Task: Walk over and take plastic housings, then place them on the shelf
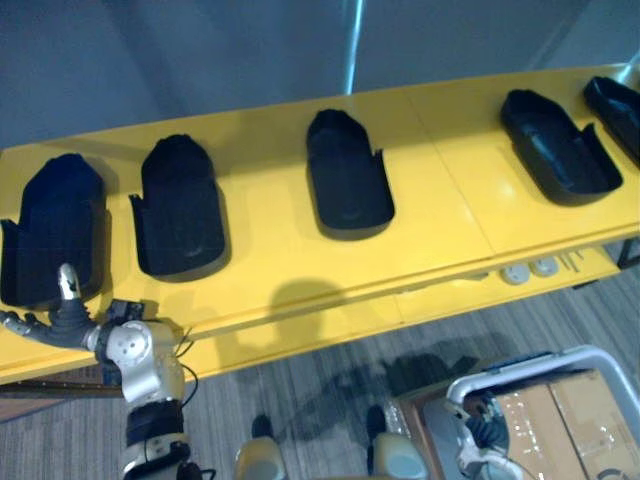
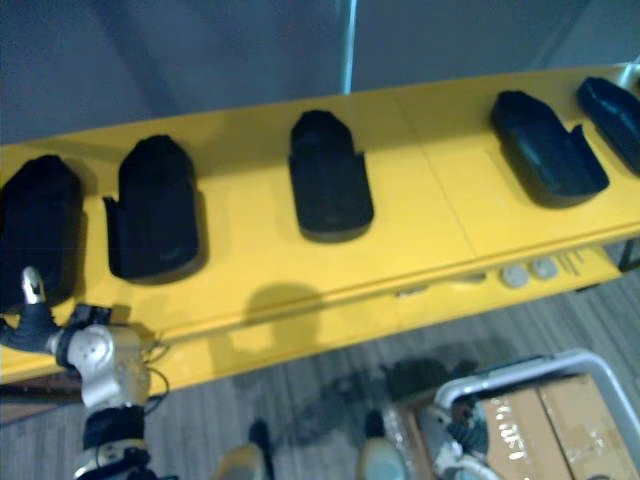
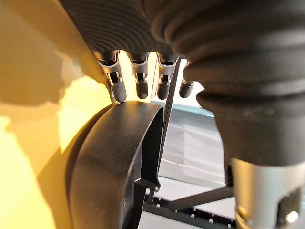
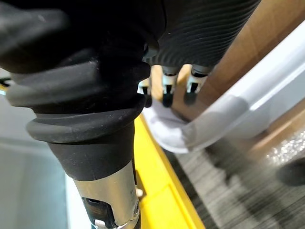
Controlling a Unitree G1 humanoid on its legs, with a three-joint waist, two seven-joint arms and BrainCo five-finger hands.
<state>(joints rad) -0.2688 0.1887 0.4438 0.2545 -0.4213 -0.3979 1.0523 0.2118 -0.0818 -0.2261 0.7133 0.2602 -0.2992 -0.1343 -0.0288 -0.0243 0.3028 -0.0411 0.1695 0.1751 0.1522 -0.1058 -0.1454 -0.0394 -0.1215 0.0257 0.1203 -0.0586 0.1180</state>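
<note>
Several black plastic housings lie in a row on the yellow shelf point(image 1: 270, 250): the leftmost housing point(image 1: 55, 225), a second point(image 1: 180, 205), a third point(image 1: 345, 170), a fourth point(image 1: 555, 145) and a fifth point(image 1: 615, 105) at the right edge. My left hand point(image 1: 65, 320) is at the near end of the leftmost housing, thumb raised. In the left wrist view its fingers point(image 3: 116, 86) are straight just above that housing's rounded rim point(image 3: 109, 162), holding nothing. My right hand point(image 1: 480, 430) hangs low on the right, its fingers point(image 4: 164, 93) relaxed beside a white rail.
A white-railed cart point(image 1: 530, 365) with cardboard boxes point(image 1: 570, 420) stands on the floor at the lower right, close to my right hand. Two small round white parts point(image 1: 530, 270) lie on the shelf's lower ledge. Bare yellow shelf runs between the third and fourth housings.
</note>
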